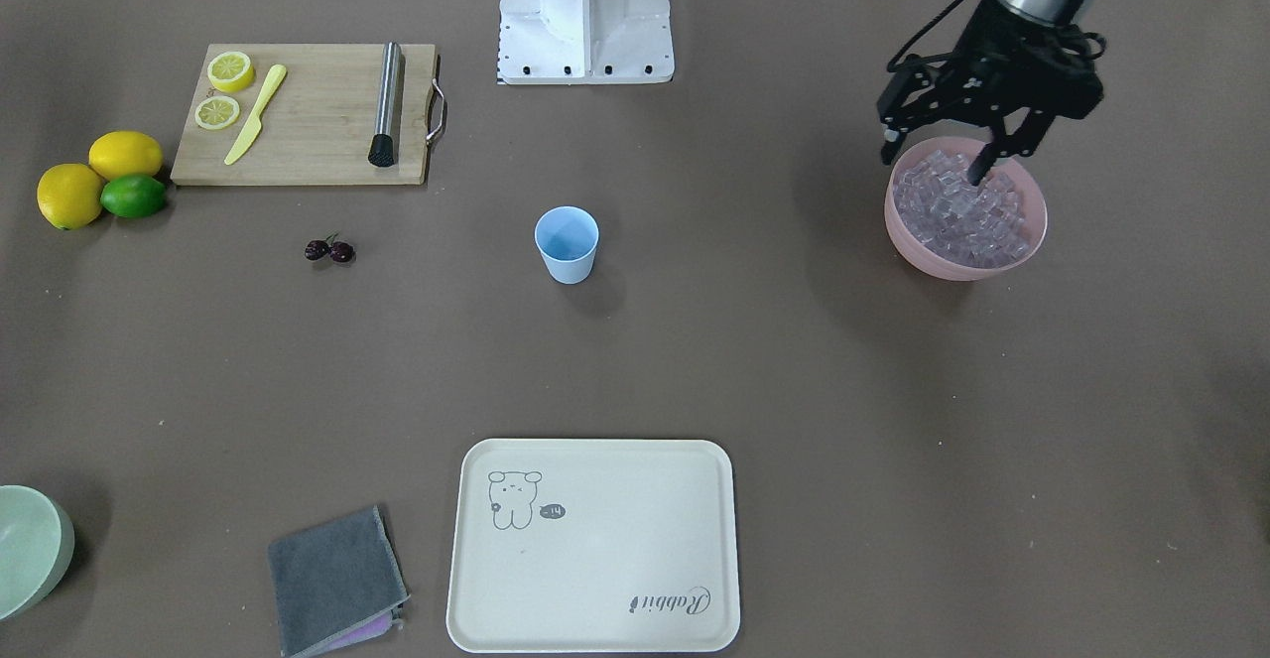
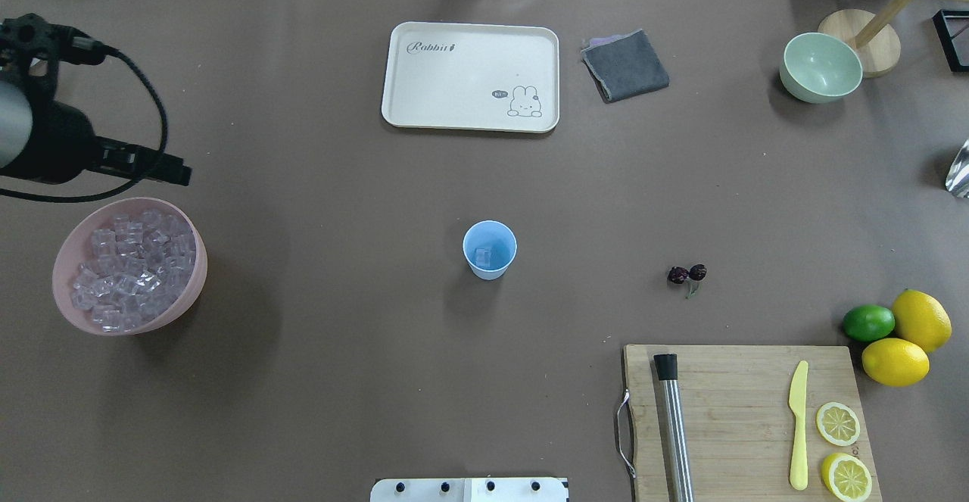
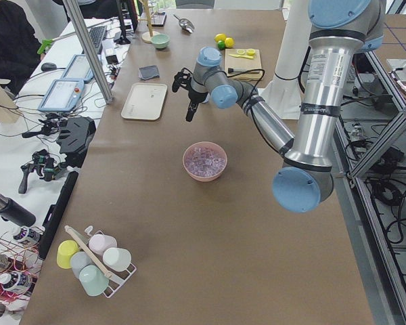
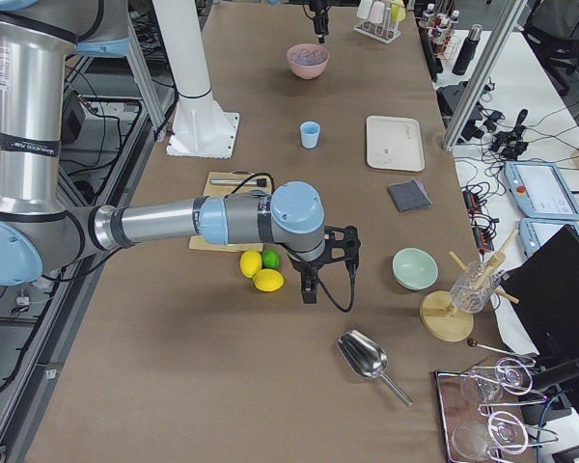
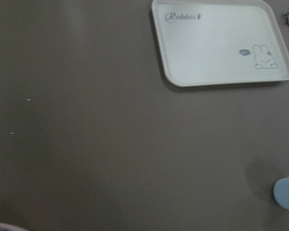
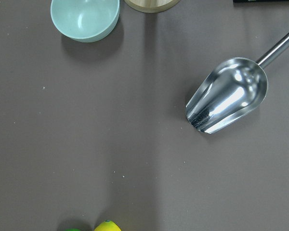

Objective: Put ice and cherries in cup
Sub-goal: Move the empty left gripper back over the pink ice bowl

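- Beside the pink bowl [image 1: 1032, 241], I see the left gripper [image 1: 936, 162] hanging above the table, its fingers spread apart and holding nothing.
- I find the cup [image 2: 490, 250] upright in the middle of the table, well apart from the bowl; one clear cube seems to lie inside it.
- I see the cherries [image 2: 687, 274] lying on the table between the cup and the cutting board [image 2: 746, 411].
- I get the right gripper [image 4: 309, 285] only in the side view, near the lemons [image 4: 267, 281] and lime [image 4: 271, 258]; its fingers stand open.
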